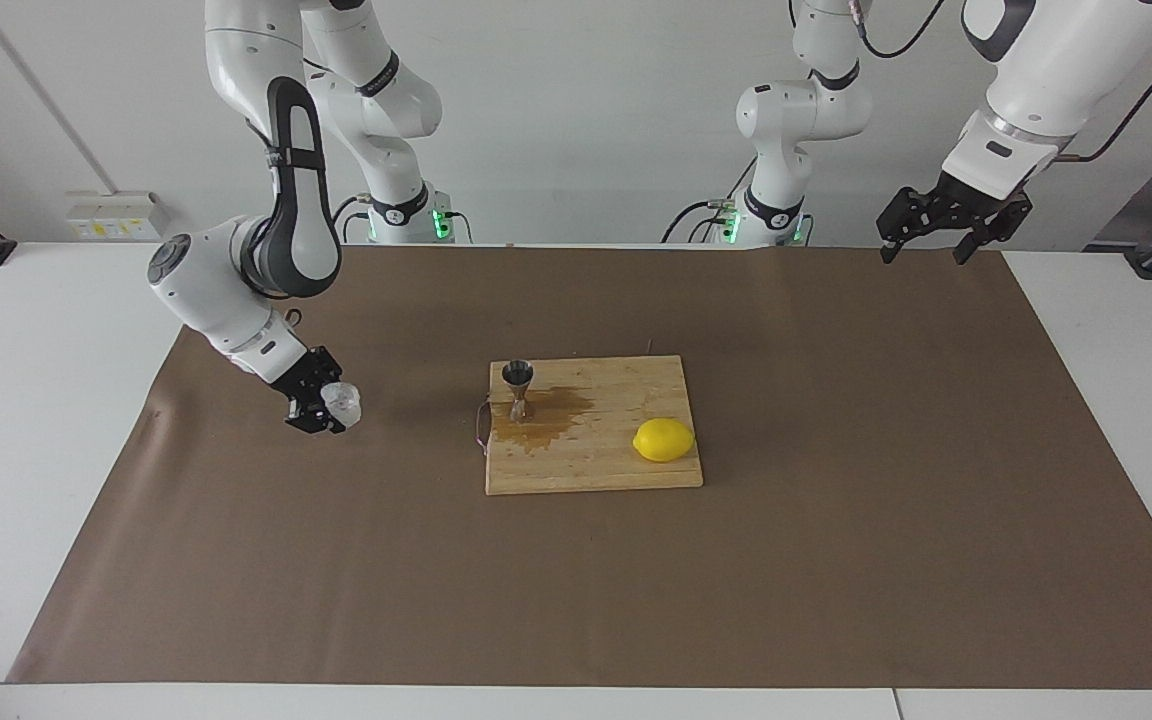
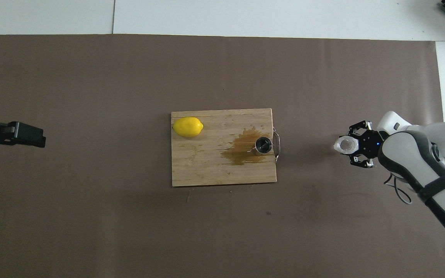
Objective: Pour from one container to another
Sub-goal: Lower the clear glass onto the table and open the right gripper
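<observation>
The small clear faceted glass cup (image 1: 342,402) stands upright at the tip of my right gripper (image 1: 321,405), low at the brown paper toward the right arm's end of the table. The overhead view shows the cup (image 2: 344,144) and the right gripper (image 2: 355,144) the same way. I cannot tell whether the cup rests on the paper. The silver hourglass jigger (image 1: 518,388) stands upright on the wooden cutting board (image 1: 626,470), at the board's end toward the right arm, with a brown wet stain (image 1: 546,415) around it. My left gripper (image 1: 921,250) is open and empty, raised over the left arm's end of the table, where that arm waits.
A yellow lemon (image 1: 663,440) lies on the board at its end toward the left arm. A thin metal handle (image 2: 277,144) sticks out of the board's edge beside the jigger. Brown paper (image 1: 836,560) covers the table.
</observation>
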Controlling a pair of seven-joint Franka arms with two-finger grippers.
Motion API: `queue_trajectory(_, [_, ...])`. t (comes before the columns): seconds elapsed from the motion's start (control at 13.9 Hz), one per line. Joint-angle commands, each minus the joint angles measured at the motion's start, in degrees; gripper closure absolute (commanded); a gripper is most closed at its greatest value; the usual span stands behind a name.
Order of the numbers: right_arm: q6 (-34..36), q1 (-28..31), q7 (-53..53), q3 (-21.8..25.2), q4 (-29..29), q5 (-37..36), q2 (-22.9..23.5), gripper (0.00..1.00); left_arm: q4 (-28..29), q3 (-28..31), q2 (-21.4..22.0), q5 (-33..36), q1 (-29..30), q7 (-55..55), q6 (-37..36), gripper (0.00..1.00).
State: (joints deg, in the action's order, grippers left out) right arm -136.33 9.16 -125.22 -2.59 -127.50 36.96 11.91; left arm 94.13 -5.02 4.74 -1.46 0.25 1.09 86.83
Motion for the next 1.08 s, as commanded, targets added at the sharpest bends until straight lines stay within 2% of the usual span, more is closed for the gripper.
queue_trajectory(0.0, [-2.4, -0.1, -2.6, -0.7, -1.3, 4.3, -0.1, 0.89, 1.6, 0.1, 1.7, 0.1, 0.1, 0.6, -0.4, 0.00])
queue_trajectory(0.07, [-2.6, -0.4, -2.6, -0.7, -1.3, 4.3, -0.1, 0.56, 1.6, 0.1, 1.7, 0.1, 0.1, 0.6, -0.4, 0.00])
queue_trajectory(0.14, [-2.5, -1.2, -2.3, -0.7, -1.3, 4.4, 0.0, 0.01, 1.6, 0.0, 1.7, 0.1, 0.1, 0.6, -0.4, 0.00])
queue_trajectory(0.29, [-2.0, -1.2, -2.0, -0.7, -1.1, 4.9, -0.9, 0.00, 1.6, 0.1, 1.7, 0.1, 0.1, 0.6, -0.4, 0.00])
queue_trajectory(0.79, [4.0, -0.6, 5.6, -0.2, 0.0, 1.8, -10.3, 0.00, 1.6, 0.1, 1.7, 0.1, 0.1, 0.6, -0.4, 0.00])
queue_trajectory(1.0, [4.1, -0.2, 11.5, -0.1, 4.6, -5.7, -12.6, 0.00, 1.6, 0.1, 1.7, 0.1, 0.1, 0.6, -0.4, 0.00])
